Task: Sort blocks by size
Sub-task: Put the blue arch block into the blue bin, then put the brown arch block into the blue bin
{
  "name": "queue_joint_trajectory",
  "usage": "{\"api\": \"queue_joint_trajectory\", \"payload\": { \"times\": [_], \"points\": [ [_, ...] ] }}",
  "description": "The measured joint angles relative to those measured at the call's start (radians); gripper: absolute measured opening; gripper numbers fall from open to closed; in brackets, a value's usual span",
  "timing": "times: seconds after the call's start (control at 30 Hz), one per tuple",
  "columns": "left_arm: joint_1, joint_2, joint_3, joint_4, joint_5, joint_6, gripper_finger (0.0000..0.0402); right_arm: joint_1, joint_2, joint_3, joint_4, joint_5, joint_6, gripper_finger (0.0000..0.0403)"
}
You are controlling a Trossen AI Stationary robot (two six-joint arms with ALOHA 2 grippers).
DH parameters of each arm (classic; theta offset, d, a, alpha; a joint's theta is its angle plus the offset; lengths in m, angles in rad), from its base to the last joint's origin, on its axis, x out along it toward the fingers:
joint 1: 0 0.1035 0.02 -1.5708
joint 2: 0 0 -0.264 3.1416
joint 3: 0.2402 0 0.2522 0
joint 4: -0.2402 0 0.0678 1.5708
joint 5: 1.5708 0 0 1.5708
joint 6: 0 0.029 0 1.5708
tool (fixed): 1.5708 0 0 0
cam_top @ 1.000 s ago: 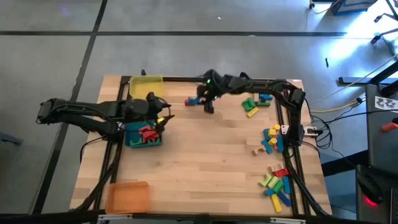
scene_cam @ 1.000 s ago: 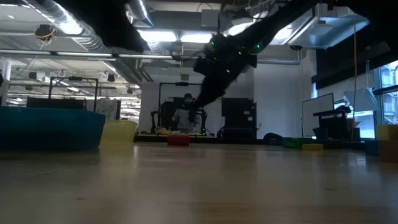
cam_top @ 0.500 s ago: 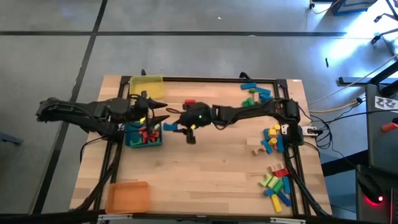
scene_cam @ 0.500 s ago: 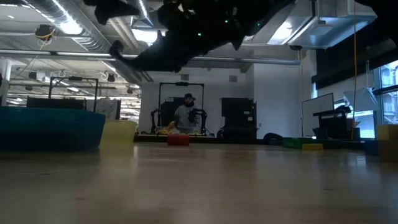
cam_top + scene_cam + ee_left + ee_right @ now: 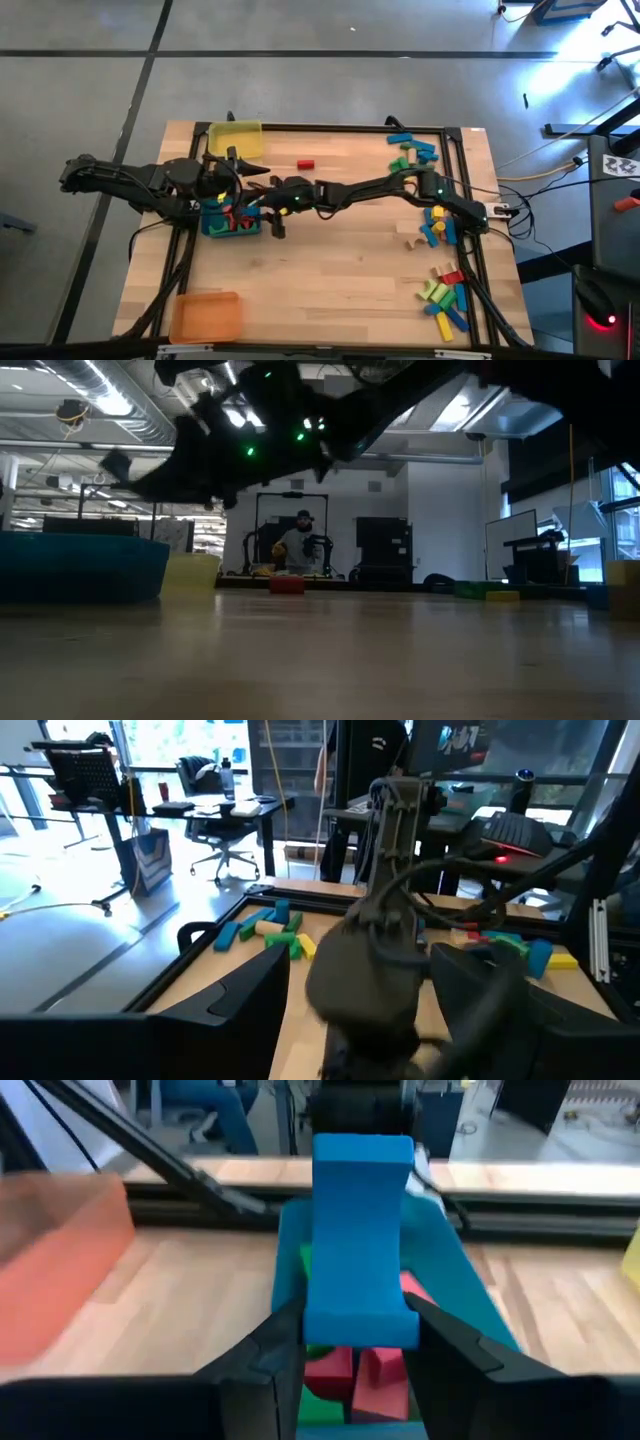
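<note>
A blue block (image 5: pixel 360 1230) with waisted sides is in my right gripper (image 5: pixel 355 1350), which is shut on it. That gripper (image 5: pixel 263 206) reaches from the table's right to the right rim of the blue tray (image 5: pixel 208 224). Red and green blocks (image 5: pixel 350 1370) lie in the tray. My left gripper (image 5: pixel 252 178) hovers open and holds nothing, high above the tray's far side. A lone red block (image 5: pixel 305 164) lies on the table farther back. The other blocks lie in heaps along the right edge (image 5: pixel 437 225). My right gripper pinches the blue block between its two fingers, on the two long sides near its rear end (image 5: pixel 355 1320). The fingers come from the table's right, slanting slightly down, and lie along the block. The block sticks out ahead of them, clear above the blue tray.
A yellow tray (image 5: pixel 235 138) stands at the far left corner and an orange tray (image 5: pixel 205 316) at the near left. More block heaps lie at the far right (image 5: pixel 412 155) and near right (image 5: pixel 445 300). A person (image 5: pixel 298 545) sits in the room beyond the table.
My right gripper has swept from the far middle of the table toward the left and near edges, staying at about the same height, and carried the blue block to the blue tray. My left gripper has drawn back toward the left edge and risen slightly.
</note>
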Motion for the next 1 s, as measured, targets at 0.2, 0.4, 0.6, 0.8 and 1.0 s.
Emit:
{"api": "queue_joint_trajectory", "payload": {
  "times": [0.2,0.4,0.6,0.8,1.0],
  "points": [
    [0.001,0.001,0.0,-0.004,-0.002,-0.004,0.0227,0.0,0.12,0.117,0.006,0.012,0.004,0.0143],
    [0.001,0.002,0.0,-0.011,-0.002,0.0,0.0227,-0.005,0.14,0.127,-0.001,0.044,0.007,0.0143],
    [0.001,0.002,0.0,-0.016,-0.002,0.008,0.0227,-0.008,0.14,0.127,-0.004,0.124,0.02,0.0163],
    [0.001,0.001,0.0,-0.016,-0.001,0.024,0.0227,-0.008,0.14,0.127,-0.019,0.139,0.019,0.0237],
    [0.0,-0.001,0.0,-0.011,0.001,0.023,0.0227,-0.008,0.086,0.125,-0.106,0.139,0.01,0.0279]
  ]
}}
